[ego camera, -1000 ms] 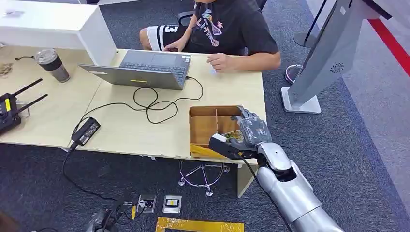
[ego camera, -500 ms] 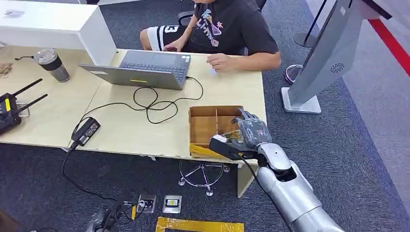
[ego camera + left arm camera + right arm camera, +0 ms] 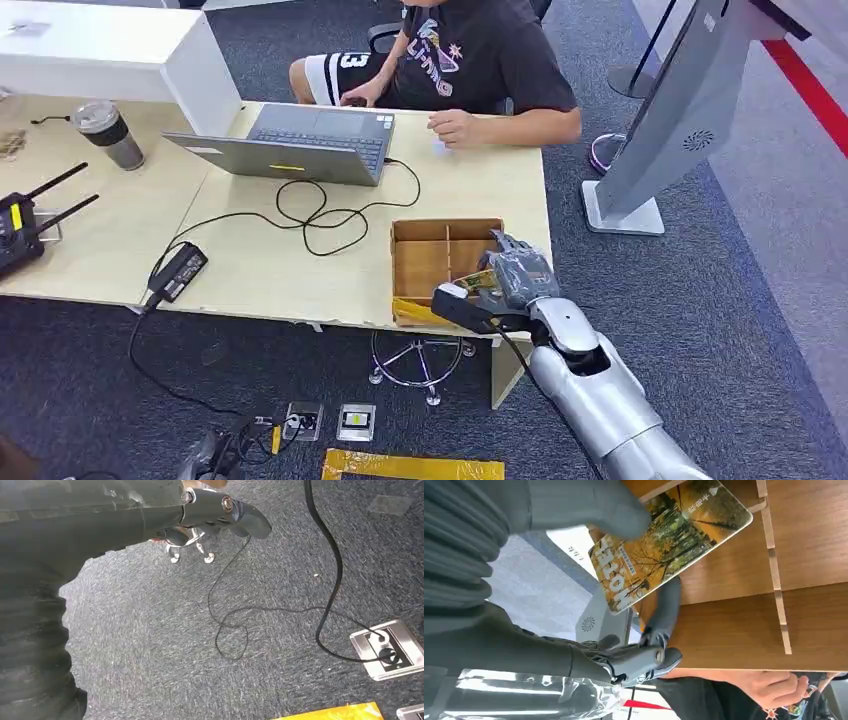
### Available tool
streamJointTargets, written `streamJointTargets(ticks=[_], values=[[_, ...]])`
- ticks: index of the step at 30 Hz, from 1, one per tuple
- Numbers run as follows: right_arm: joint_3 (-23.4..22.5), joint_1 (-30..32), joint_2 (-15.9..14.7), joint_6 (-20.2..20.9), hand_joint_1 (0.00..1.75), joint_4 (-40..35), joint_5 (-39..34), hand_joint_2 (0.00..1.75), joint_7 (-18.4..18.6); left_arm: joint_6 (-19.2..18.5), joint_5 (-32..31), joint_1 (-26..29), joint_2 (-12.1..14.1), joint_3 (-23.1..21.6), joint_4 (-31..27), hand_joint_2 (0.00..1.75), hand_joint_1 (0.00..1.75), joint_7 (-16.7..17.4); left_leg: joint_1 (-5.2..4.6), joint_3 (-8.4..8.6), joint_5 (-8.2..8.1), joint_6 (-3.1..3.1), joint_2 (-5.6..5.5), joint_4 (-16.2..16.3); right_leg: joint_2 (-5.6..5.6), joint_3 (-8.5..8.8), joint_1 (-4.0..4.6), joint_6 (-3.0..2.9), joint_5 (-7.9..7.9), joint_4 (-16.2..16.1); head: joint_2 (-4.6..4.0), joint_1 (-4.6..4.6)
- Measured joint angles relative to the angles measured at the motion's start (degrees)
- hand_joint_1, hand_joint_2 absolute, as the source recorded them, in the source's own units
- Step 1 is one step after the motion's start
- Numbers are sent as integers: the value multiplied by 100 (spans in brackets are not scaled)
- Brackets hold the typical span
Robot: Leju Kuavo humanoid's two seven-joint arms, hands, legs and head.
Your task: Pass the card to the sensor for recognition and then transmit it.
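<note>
Card (image 3: 669, 537) sits pinched in the right hand (image 3: 512, 272): the thick grey thumb (image 3: 589, 507) presses on its printed face and a darker finger (image 3: 665, 611) backs it from behind, so the hand is closed on it while its other fingers lie loosely curled. In the head view the card (image 3: 478, 281) shows as a small yellowish sliver at centre-right of the frame, just over the right-hand compartment of the open wooden box (image 3: 422, 262) on the near edge of the table (image 3: 250, 265). Its long axis runs slantwise across the upper middle of the right wrist frame, one long edge under the thumb, one short end reaching out over the box's wooden divider (image 3: 774, 555). It looks like a thin, stiff, glossy rectangle with rounded corners, printed with autumn trees in orange and gold and large pale lettering. The grey slanted kiosk (image 3: 668, 110), likely the sensor, stands on the carpet at the upper right of the head frame, well apart from the card, so the coming move turns on a swing up and to the right. The left hand (image 3: 227, 512) hangs over the carpet, far from all this; it is open.
</note>
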Motion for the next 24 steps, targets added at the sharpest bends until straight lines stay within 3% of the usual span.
streamJointTargets(ticks=[2,15,24], values=[[11,-15,7,4,169,28,0,175,0,0,0,0,0,-2,0,175,0,0,0,0,0,0,0,0,0,0,0,0,0,0,0,0],[20,-18,11,37,164,52,0,175,-11,-2,-17,0,0,0,0,175,0,0,0,1,0,0,0,0,1,0,0,0,0,0,2,0],[20,-18,11,50,175,52,-4,175,2,-2,-24,0,0,0,0,175,0,0,0,1,0,0,0,0,1,1,0,0,0,0,2,0]])
